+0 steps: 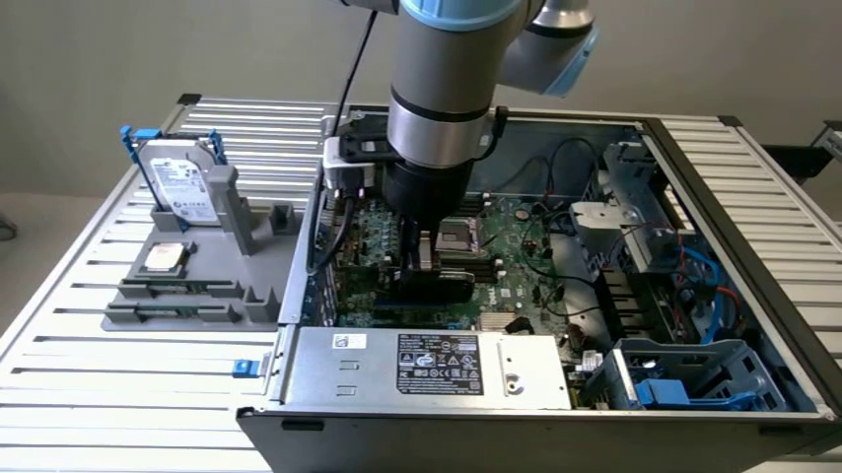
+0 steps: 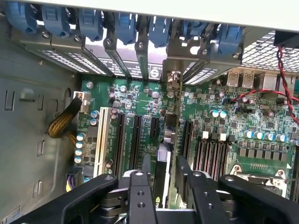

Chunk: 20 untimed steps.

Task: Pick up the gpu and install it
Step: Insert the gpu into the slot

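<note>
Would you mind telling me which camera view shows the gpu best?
The wrist view: the gpu stands edge-on between the end effector's fingers, above the motherboard slots. In the exterior view, the gpu appears as a dark card under the arm, inside the computer case.

Black gpu (image 1: 428,286) showing against green motherboard (image 1: 526,256); blue-framed silver hard drive (image 1: 181,185) sitting on grey rack (image 1: 197,286).

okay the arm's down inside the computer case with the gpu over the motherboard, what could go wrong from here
The gpu stands edge-on between the jaws above the expansion slots; if it sits off the slot line, pressing could stress the motherboard. Its bracket end must clear the blue clips. The red wires lie close by and could snag.
</note>
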Each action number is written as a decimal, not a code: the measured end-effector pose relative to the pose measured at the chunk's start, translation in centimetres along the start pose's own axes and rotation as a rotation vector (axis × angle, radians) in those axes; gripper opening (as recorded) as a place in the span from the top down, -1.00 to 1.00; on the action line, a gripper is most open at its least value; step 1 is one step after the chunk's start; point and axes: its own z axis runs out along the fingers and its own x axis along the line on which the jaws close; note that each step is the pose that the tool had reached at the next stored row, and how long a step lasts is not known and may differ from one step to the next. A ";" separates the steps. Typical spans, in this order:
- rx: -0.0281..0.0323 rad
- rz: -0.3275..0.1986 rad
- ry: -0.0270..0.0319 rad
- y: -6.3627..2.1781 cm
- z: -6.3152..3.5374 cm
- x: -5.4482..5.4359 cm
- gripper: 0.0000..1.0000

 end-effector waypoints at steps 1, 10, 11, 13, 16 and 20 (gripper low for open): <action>0.0008 0.000 0.0002 0.01 0.00 0.0 0.32; 0.0060 0.000 0.0010 0.05 0.00 0.0 0.45; 0.0065 0.000 0.0010 0.06 0.00 0.0 0.45; 0.0075 0.000 0.0012 0.07 0.00 0.0 0.45; 0.0087 0.000 0.0015 0.10 0.00 -0.1 0.45; 0.0095 0.000 0.0015 0.13 0.01 -0.3 0.45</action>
